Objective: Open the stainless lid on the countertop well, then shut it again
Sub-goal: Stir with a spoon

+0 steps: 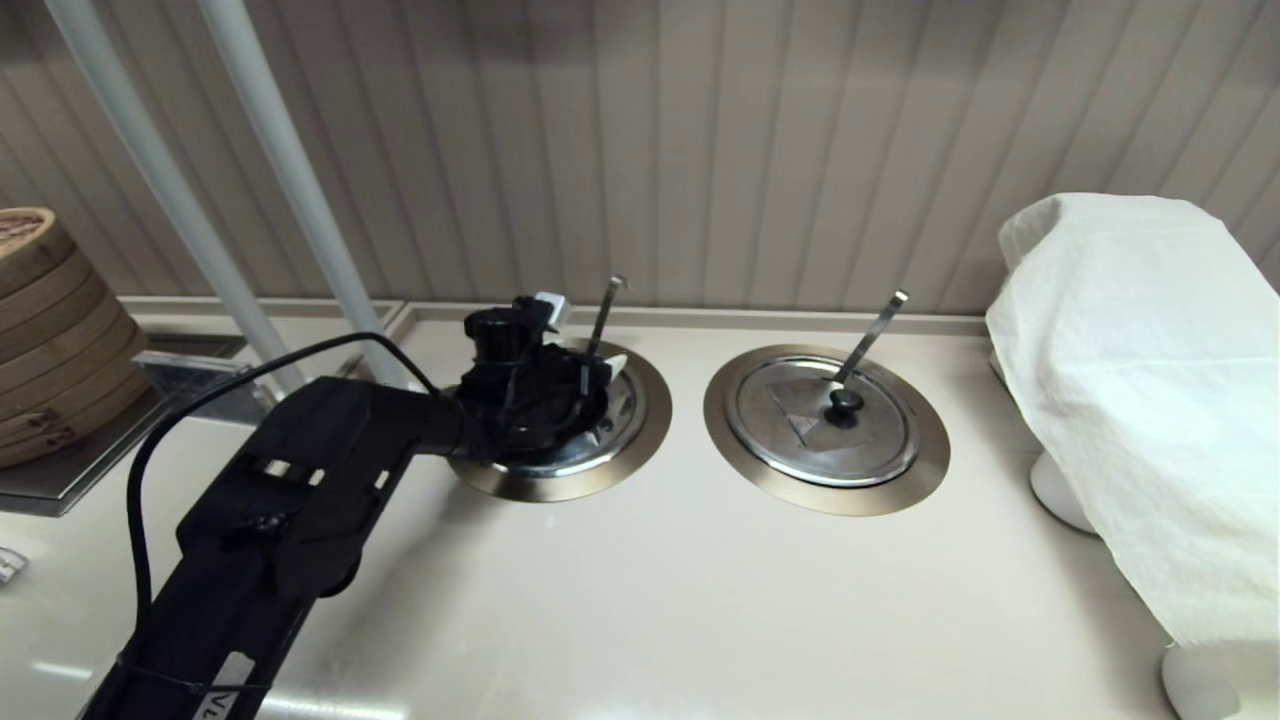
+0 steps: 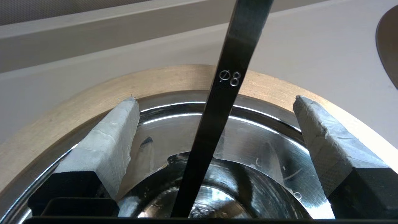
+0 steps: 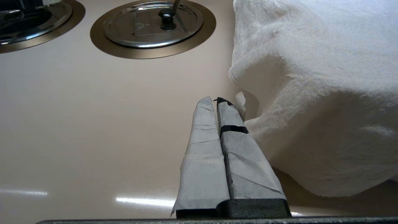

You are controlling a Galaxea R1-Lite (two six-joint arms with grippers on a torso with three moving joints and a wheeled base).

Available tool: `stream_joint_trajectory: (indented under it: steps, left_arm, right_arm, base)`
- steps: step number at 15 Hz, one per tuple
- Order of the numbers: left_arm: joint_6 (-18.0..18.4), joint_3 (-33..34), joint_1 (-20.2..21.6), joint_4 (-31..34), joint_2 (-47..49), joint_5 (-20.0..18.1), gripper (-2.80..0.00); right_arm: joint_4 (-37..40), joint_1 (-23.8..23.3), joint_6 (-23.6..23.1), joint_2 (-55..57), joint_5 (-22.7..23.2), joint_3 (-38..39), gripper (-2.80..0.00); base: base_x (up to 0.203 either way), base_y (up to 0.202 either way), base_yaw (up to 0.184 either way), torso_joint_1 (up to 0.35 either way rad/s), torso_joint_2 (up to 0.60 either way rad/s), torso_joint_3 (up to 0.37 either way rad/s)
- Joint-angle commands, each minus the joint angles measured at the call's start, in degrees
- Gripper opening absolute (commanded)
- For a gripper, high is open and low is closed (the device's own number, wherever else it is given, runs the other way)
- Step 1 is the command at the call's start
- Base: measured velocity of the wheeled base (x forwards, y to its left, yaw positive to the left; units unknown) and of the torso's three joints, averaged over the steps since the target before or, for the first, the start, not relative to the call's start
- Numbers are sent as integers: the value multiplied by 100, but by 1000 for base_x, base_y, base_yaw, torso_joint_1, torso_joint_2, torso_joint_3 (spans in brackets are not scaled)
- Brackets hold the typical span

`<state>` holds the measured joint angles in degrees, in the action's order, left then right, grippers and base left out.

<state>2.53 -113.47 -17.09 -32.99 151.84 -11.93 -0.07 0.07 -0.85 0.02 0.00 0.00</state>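
Left pincer (image 2: 214,124) agape above the stainless lid (image 2: 248,140)

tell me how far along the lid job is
Done: nothing confirmable. The stainless lid looks seated in the countertop well, so it is either not yet lifted or already back. In hand: the left gripper is over it, open, straddling the ladle handle and gripping nothing. Left: possibly the whole open and close. The right gripper sits shut beside the white cloth.

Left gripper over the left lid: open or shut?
Open. The left gripper has its fingers wide apart over the stainless lid, with the ladle handle free between them, touching neither.
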Motion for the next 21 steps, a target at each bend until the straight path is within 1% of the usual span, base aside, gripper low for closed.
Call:
stream_joint_trajectory:
  steps: [1, 7, 10, 12, 13, 21]
  left_arm:
    - [2, 0, 4, -54, 85, -11, 0]
    - [2, -8, 12, -98, 223, -11, 0]
    - [-15, 0, 4, -243, 223, -11, 0]
    - [-113, 0, 4, -243, 215, -11, 0]
    - [-156, 0, 4, -250, 206, -11, -280]
    - [-165, 0, 4, -243, 223, -73, -280]
  right_arm:
    - [-1, 1, -3, -2, 0, 0, -280]
    - [-1, 1, -3, 6, 0, 0, -280]
    - [-1, 1, -3, -1, 0, 0, -280]
    - [-2, 1, -3, 0, 0, 0, -280]
    - [-1, 1, -3, 6, 0, 0, -280]
    - [-1, 1, -3, 6, 0, 0, -280]
  base:
    - [0, 0, 0, 0, 0, 0]
    - [0, 0, 0, 0, 0, 0]
    - [0, 0, 0, 0, 0, 0]
    - [0, 0, 0, 0, 0, 0]
    - [0, 0, 0, 0, 0, 0]
    - [0, 0, 0, 0, 0, 0]
